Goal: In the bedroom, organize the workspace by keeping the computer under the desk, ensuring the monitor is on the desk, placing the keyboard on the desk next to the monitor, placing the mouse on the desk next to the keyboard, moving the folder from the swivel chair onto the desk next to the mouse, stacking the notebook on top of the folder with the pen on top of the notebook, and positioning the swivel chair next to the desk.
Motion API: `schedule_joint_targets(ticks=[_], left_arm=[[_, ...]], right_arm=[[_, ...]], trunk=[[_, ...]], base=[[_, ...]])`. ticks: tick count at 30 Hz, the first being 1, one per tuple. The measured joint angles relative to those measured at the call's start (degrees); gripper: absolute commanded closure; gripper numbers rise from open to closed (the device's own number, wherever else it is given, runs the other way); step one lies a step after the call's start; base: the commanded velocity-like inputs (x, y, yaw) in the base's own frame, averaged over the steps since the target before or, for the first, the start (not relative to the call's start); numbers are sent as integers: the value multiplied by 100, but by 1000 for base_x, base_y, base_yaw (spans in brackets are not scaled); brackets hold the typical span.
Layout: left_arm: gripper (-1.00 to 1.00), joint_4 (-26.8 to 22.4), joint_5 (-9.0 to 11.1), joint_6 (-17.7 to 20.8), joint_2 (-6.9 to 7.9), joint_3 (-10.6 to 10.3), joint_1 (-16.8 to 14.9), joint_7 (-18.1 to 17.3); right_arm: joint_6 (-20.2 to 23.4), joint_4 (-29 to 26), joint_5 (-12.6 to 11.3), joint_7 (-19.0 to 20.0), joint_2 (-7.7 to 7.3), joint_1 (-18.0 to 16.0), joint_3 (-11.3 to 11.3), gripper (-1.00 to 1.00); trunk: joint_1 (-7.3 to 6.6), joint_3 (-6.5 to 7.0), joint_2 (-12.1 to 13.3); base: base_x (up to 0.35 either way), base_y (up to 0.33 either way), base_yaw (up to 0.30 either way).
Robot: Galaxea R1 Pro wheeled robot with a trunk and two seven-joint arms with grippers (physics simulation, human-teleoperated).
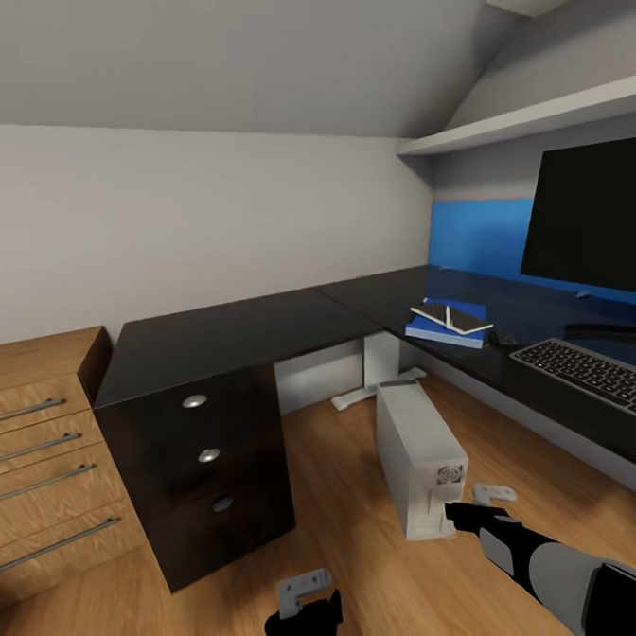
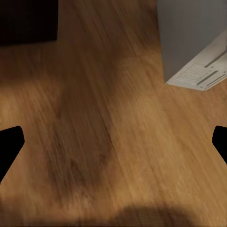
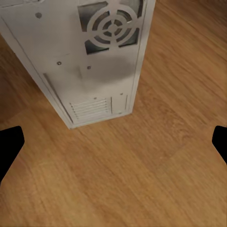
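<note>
Left fingers: the fingers point(image 2: 10, 146) of the left gripper point(image 1: 309, 596) are wide apart and hold nothing; they hang over the wooden floor point(image 1: 374, 580), in front of the black drawers point(image 1: 207, 468).
Right fingers: the fingers point(image 3: 9, 149) of the right gripper point(image 1: 478, 506) are also wide apart and empty, just beside the rear lower corner of the computer point(image 1: 420, 458). If they touch it, I cannot tell.
Computer: the light grey tower stands upright on the floor in the open corner of the L-shaped worktop point(image 1: 262, 327), beside its edge and not clearly under it. Its back panel with the round fan grille point(image 3: 111, 28) faces the right wrist camera.
Monitor: the black screen point(image 1: 591, 218) stands on the right wing of the worktop, before a blue wall panel point(image 1: 478, 236).
Keyboard: it point(image 1: 597, 374) lies flat on the worktop in front of the monitor.
Mouse: a small dark thing point(image 1: 503, 339) lies between keyboard and folder; too small to be sure.
Folder: the blue folder point(image 1: 442, 326) lies on the worktop, left of the keyboard.
Notebook: the dark notebook point(image 1: 448, 314) lies on top of the folder.
Wooden drawer unit: it point(image 1: 43, 451) stands to the left of the black drawers.
</note>
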Motion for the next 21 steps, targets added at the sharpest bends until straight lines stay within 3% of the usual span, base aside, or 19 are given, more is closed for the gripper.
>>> schedule_joint_targets(ticks=[21], left_arm=[[-100,-24,1,-65,10,46,0,17]], right_arm=[[0,0,7,1,9,0,9,-100]], trunk=[[-1,0,0]], base=[[231,0,0]])
